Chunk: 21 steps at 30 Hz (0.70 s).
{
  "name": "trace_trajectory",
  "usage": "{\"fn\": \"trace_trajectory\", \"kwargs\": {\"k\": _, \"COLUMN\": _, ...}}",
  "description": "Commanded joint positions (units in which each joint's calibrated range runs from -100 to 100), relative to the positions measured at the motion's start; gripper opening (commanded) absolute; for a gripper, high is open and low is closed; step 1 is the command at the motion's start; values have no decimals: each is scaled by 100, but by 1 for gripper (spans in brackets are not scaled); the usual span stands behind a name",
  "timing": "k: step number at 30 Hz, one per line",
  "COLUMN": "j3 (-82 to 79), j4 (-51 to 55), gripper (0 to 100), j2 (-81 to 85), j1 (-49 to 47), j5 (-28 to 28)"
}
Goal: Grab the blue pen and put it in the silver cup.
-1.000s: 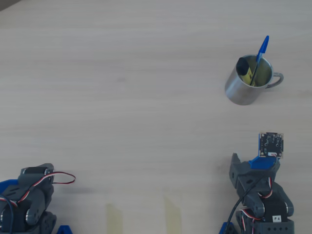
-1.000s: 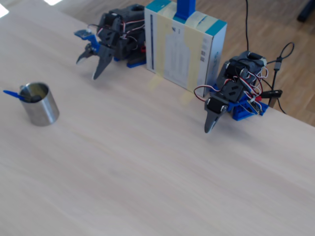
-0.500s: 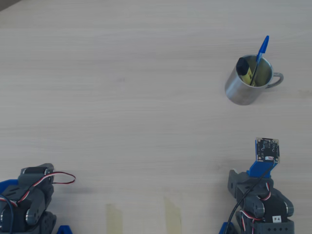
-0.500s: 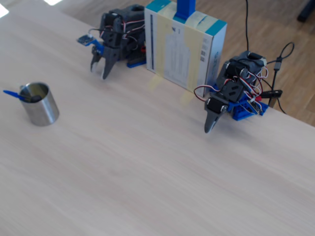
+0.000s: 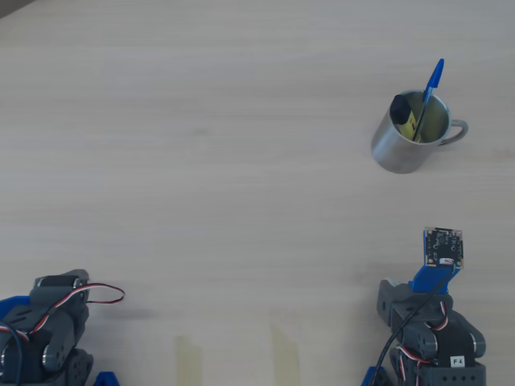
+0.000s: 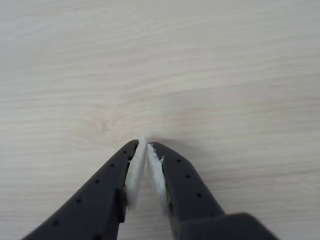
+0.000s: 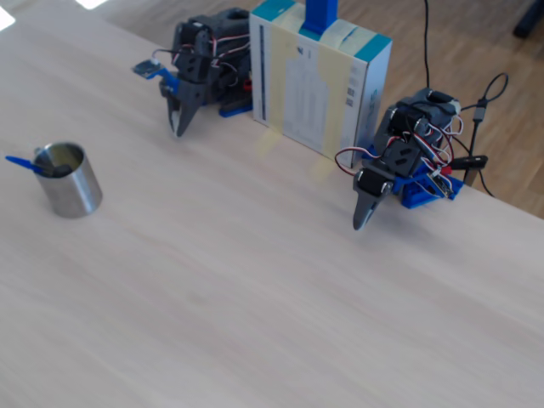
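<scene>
The silver cup point(image 5: 396, 149) stands at the upper right of the overhead view, handle to the right. The blue pen point(image 5: 432, 84) stands in it, its blue cap leaning out over the rim. In the fixed view the cup point(image 7: 73, 192) is at the left with the pen's cap point(image 7: 19, 161) sticking out to the left. My gripper point(image 6: 145, 143) is shut and empty, tips pointing down just above bare table. In the fixed view it point(image 7: 176, 127) hangs folded near its base, far from the cup.
A yellow marker with a black cap point(image 5: 402, 112) also stands in the cup. A second arm point(image 7: 398, 161) rests folded at the right, seen at the lower left of the overhead view point(image 5: 48, 330). A white and teal box point(image 7: 319, 85) stands between the arms. Tape strips point(image 5: 189, 358) mark the table edge.
</scene>
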<state>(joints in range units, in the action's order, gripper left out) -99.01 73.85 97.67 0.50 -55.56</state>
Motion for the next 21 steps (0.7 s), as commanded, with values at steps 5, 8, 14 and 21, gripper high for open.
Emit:
{"fn": "trace_trajectory", "kwargs": {"k": 5, "j3": -72, "j4": 109, "gripper": 3, "j2": -24, "j1": 37, "j5": -14}}
{"fn": "trace_trajectory", "kwargs": {"k": 8, "j3": -72, "j4": 109, "gripper": 3, "j2": -24, "j1": 28, "j5": -14}}
{"fn": "trace_trajectory", "kwargs": {"k": 14, "j3": -72, "j4": 109, "gripper": 3, "j2": -24, "j1": 20, "j5": -14}}
{"fn": "trace_trajectory", "kwargs": {"k": 21, "j3": -72, "j4": 109, "gripper": 3, "j2": -24, "j1": 20, "j5": -14}}
